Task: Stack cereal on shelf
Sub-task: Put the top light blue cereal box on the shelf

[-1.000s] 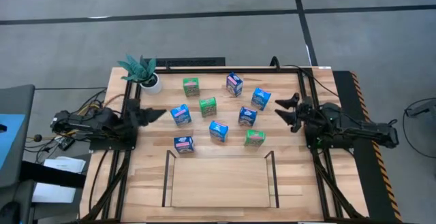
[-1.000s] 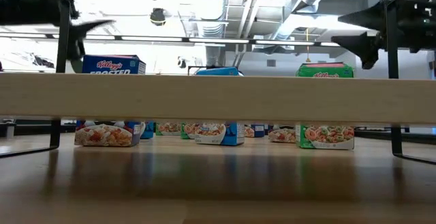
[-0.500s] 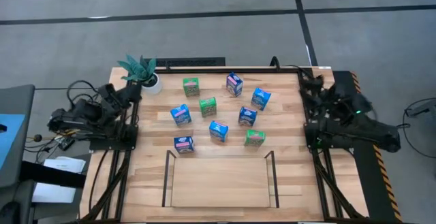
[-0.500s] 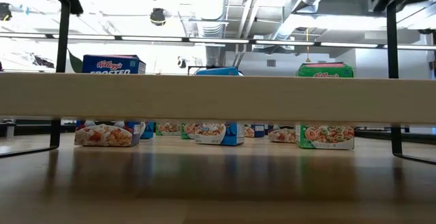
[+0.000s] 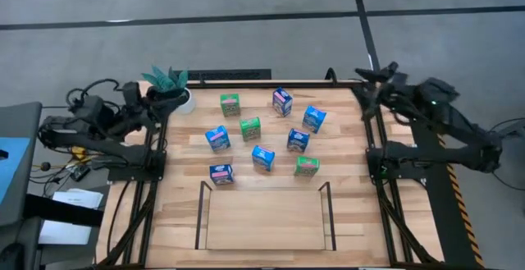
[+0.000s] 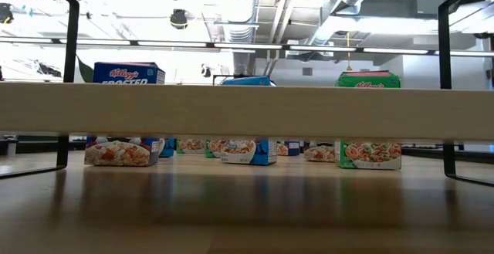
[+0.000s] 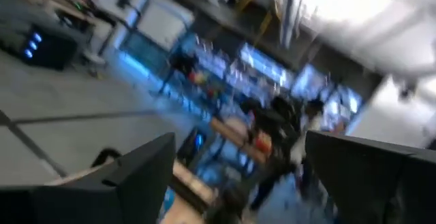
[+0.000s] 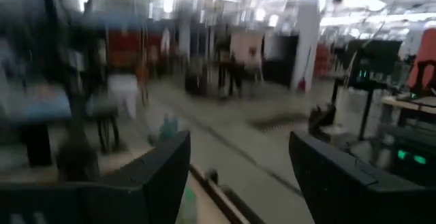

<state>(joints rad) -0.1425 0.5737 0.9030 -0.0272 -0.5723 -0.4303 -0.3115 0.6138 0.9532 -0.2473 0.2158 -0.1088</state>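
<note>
Several small cereal boxes stand upright on the wooden table, six blue, such as (image 5: 262, 157), and three green, such as (image 5: 250, 128). They stand scattered on the far side of the shelf (image 5: 264, 221), a low rack with a light wood base and thin dark rails (image 5: 201, 212). In the low view the shelf's base (image 6: 247, 111) crosses in front of the boxes (image 6: 127, 115). My left gripper (image 5: 157, 99) is raised at the table's left edge, open (image 7: 238, 183). My right gripper (image 5: 367, 85) is raised at the far right corner, open (image 8: 238, 183). Neither touches anything.
A potted plant with teal leaves (image 5: 168, 83) stands at the table's far left corner, close beside my left gripper. Black frame rails (image 5: 385, 212) run along both sides of the table. Cables lie at the left arm's base (image 5: 90, 110).
Both arms have risen from low over the table and drawn back, the left toward the left edge and the plant, the right toward the far right corner. Both grippers have gone up out of the low view. The boxes have not moved.
</note>
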